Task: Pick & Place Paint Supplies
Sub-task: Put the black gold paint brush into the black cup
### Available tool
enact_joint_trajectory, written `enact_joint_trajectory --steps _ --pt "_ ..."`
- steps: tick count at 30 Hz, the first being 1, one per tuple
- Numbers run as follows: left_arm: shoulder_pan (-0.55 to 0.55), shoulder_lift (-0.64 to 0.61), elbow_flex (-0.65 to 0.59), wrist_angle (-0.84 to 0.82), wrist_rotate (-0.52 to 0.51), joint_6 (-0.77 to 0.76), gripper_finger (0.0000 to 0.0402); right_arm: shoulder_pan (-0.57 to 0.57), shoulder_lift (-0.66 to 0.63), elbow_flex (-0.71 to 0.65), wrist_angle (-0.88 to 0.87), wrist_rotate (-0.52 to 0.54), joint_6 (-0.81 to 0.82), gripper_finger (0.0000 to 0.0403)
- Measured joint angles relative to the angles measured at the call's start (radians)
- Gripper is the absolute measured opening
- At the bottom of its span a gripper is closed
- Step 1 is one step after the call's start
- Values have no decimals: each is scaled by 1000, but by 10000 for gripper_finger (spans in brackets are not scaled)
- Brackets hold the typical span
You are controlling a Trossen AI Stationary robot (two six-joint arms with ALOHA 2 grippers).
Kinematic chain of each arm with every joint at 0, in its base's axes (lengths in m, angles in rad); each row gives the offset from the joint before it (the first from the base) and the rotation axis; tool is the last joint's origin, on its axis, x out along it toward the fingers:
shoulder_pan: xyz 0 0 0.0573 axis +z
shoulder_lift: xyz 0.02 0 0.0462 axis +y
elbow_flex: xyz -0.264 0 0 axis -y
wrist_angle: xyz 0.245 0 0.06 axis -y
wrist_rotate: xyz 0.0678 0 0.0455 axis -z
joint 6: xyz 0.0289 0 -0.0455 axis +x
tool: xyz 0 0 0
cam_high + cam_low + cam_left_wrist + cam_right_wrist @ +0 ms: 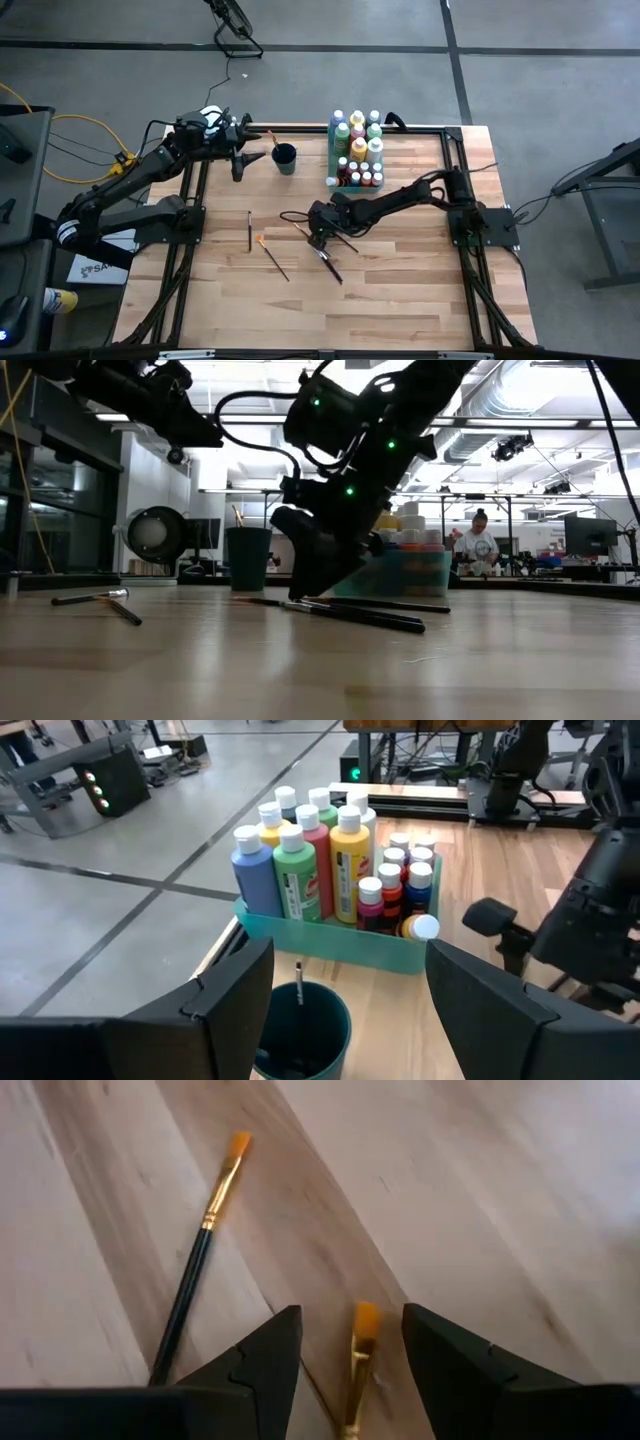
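Note:
Several thin dark-handled paintbrushes lie flat on the wooden table: one, one and a group of three. My right gripper is low over the group, slanting down and open. Its fingers stand on either side of the orange-bristled tip of one brush, and another brush lies beside it. My left gripper hangs open at the far left, just left of a dark teal cup holding one brush. Paint bottles stand in a green tray.
The tray of bottles stands at the table's far edge, right of the cup. The black frame rail runs around the table. Bare wood lies toward the near edge. A person sits far off in the room behind.

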Motion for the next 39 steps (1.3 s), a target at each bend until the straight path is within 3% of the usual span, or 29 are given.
enact_joint_trajectory --steps 11,29,39 --pt "0 0 0 -6 -5 3 255 -21 13 1 -4 -46 6 161" --pt "0 0 0 -6 -12 4 255 -34 16 0 -47 -134 55 9" --pt "0 0 0 -6 -12 1 255 -35 -10 0 -21 -156 229 3"
